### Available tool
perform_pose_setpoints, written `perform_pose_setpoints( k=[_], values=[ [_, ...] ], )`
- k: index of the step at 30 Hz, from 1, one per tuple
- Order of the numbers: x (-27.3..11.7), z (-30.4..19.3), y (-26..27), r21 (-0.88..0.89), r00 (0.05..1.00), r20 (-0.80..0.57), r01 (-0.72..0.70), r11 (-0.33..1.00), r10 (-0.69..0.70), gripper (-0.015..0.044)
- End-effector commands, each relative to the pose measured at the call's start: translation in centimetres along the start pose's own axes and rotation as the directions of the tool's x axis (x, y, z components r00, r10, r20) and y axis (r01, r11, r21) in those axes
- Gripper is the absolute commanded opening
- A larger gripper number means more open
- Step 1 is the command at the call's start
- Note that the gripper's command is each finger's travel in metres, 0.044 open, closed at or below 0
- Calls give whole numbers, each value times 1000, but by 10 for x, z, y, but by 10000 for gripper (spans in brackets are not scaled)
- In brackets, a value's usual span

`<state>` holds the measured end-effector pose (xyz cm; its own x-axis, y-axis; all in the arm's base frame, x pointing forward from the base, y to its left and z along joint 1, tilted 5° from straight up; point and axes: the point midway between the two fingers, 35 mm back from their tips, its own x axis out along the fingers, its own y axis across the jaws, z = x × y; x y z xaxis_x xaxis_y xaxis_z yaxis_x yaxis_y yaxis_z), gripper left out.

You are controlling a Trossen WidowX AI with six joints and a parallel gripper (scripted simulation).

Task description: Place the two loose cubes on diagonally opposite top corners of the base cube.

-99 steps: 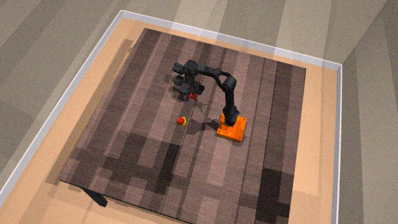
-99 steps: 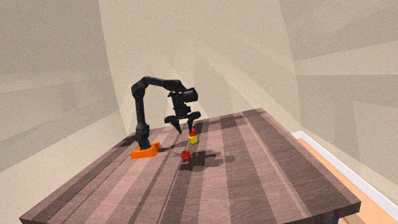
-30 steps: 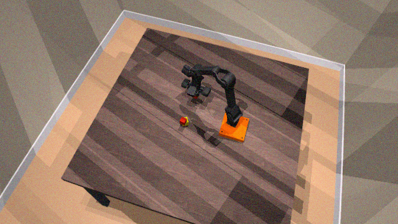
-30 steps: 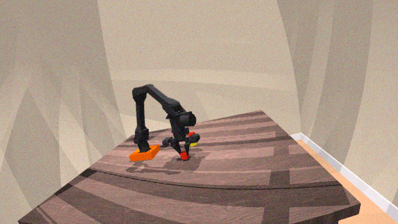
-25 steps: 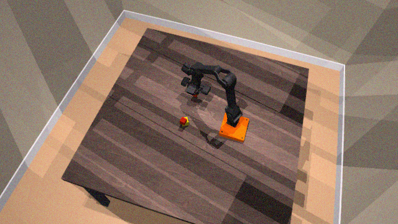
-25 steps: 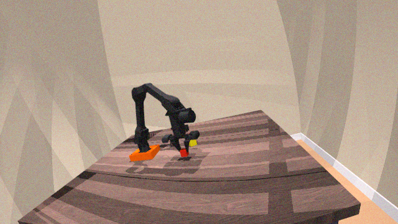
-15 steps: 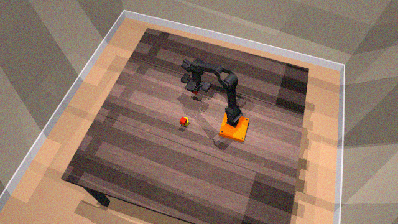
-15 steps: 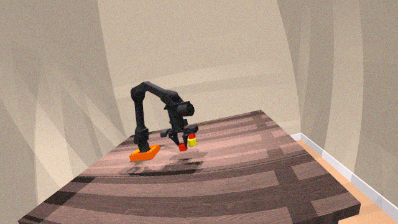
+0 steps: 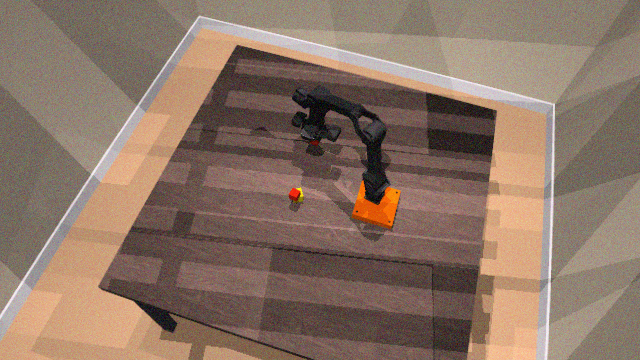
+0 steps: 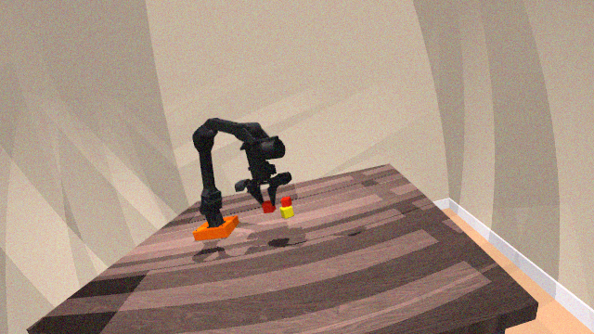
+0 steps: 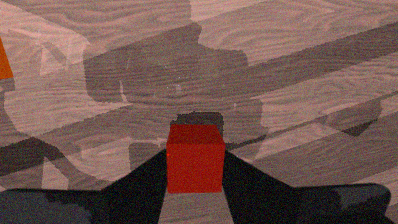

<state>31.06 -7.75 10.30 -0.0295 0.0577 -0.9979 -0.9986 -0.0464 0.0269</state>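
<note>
The yellow base cube [image 9: 300,195] [image 10: 287,212] stands on the table. One red cube [image 9: 294,194] [image 10: 286,201] rests on top of it and covers part of its top; the exact offset is too small to tell. My gripper [image 10: 268,206] [image 11: 194,155] is shut on the other red cube, whose face fills the space between the fingertips in the wrist view. This held cube is raised above the table, with its shadow below, and looks about level. In the top view it shows only partly under the gripper, away from the base cube.
The arm stands on an orange mounting plate [image 9: 375,215] [image 10: 215,231], to one side of the base cube. The dark wooden table [image 9: 320,300] [image 10: 325,288] carries shadows of the arm. A corner of the orange plate shows at the wrist view's left edge.
</note>
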Motion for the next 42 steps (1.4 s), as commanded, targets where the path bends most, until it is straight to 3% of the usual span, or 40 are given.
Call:
perform_pose_setpoints(
  k=[1, 42],
  values=[
    [-4, 2, 0, -2, 1000, -4, 1, 1000, -1, 105],
    [-1, 135, 4, 103, 1000, 5, 3, 995, -4, 105]
  ],
)
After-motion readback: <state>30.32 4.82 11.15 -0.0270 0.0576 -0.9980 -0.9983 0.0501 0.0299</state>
